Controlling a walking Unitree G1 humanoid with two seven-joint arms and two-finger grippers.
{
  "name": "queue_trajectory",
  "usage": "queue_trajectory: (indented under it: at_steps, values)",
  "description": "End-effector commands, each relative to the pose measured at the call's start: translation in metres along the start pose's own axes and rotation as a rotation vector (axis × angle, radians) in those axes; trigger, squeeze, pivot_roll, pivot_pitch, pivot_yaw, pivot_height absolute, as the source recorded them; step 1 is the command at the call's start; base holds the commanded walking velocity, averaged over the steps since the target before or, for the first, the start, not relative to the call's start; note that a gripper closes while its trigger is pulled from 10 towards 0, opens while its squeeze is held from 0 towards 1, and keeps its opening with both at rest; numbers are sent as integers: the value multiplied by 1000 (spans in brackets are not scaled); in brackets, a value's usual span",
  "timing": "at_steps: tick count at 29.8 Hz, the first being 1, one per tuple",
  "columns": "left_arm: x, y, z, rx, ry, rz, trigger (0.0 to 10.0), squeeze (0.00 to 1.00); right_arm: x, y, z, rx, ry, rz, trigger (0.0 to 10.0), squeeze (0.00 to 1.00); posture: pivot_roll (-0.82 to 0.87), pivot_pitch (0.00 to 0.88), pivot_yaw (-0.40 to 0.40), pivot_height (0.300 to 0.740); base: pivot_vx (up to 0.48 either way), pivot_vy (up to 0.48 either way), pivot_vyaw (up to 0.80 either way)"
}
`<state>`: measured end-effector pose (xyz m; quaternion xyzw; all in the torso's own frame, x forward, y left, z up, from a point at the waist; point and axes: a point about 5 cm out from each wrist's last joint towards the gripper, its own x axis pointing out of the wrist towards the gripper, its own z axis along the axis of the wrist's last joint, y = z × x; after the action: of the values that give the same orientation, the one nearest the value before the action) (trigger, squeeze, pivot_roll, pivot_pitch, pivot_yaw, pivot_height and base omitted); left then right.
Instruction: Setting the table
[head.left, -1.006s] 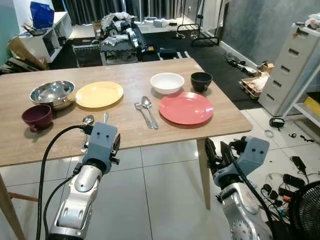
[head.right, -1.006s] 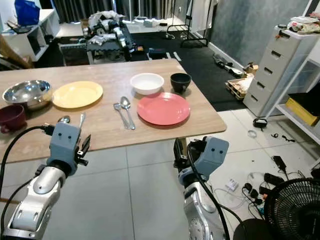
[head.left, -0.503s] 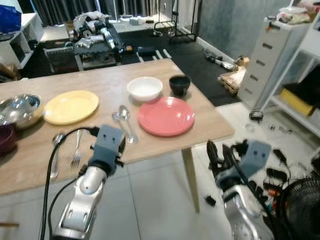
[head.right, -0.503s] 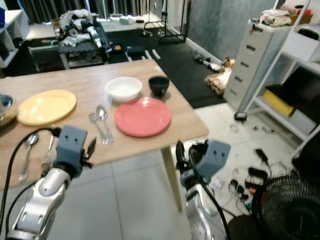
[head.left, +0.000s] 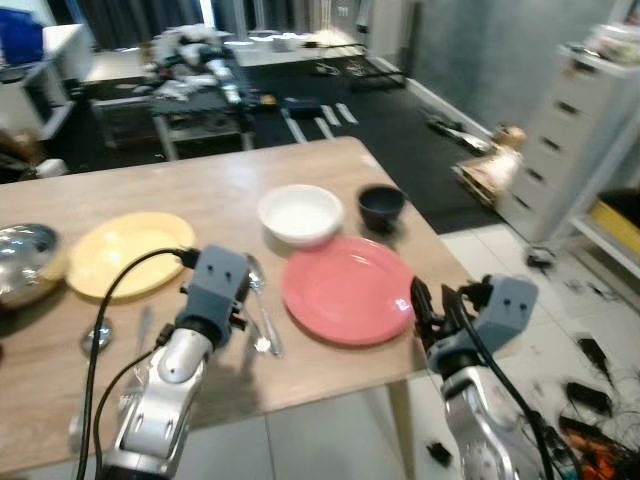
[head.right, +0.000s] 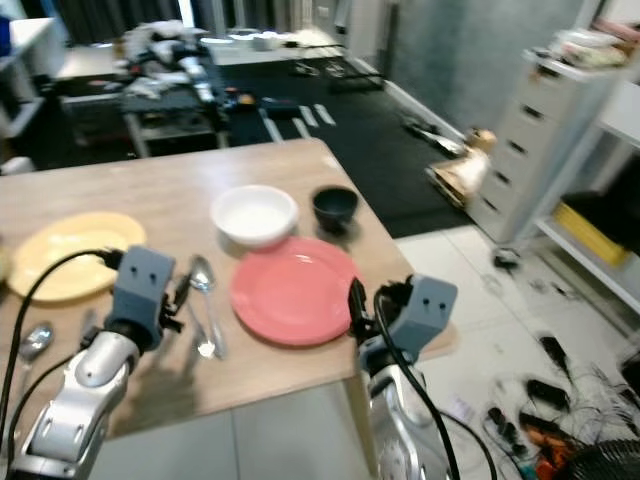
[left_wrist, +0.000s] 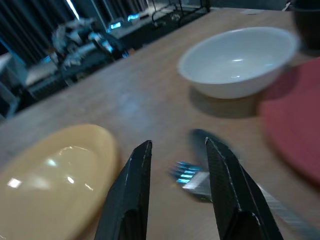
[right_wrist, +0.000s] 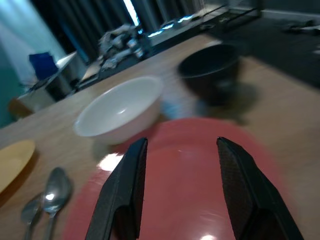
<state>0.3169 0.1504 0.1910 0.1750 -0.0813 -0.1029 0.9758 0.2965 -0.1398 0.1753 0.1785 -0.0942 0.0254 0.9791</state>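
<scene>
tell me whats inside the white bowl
Nothing shows inside the white bowl: in the left wrist view its inner surface is bare white with a small glint. The near wall hides part of the bottom there, so that strip cannot be checked.

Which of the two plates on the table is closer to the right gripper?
The red plate. It lies right in front of the right gripper, near the table's corner, while the yellow plate sits far over on the robot's left side.
</scene>
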Motion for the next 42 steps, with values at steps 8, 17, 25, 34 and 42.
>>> queue_trajectory:
  at_steps: [8, 17, 25, 34, 42]
  values:
    - [-15, 3, 5, 23, 45, -142, 10000, 0, 0, -5, 5, -88, -3, 79, 10000, 0, 98, 78, 122, 740, 0, 0, 0]
    - [-8, 7, -23, -130, 226, -16, 10000, 0, -7, 26, 3, -271, 71, 389, 10000, 0, 106, 90, 103, 740, 0, 0, 0]
    - [-2, 24, -24, -108, 253, -12, 10000, 0, -4, 56, -4, -392, 90, 480, 10000, 0, 104, 103, 112, 740, 0, 0, 0]
    - [22, 22, -27, -78, 254, -43, 10000, 0, 12, 43, -8, -358, 96, 244, 10000, 0, 105, 110, 103, 740, 0, 0, 0]
    - [33, -6, 8, -81, 38, -57, 10000, 0, 16, 1, 21, -381, -33, 15, 10000, 0, 78, 102, 117, 740, 0, 0, 0]
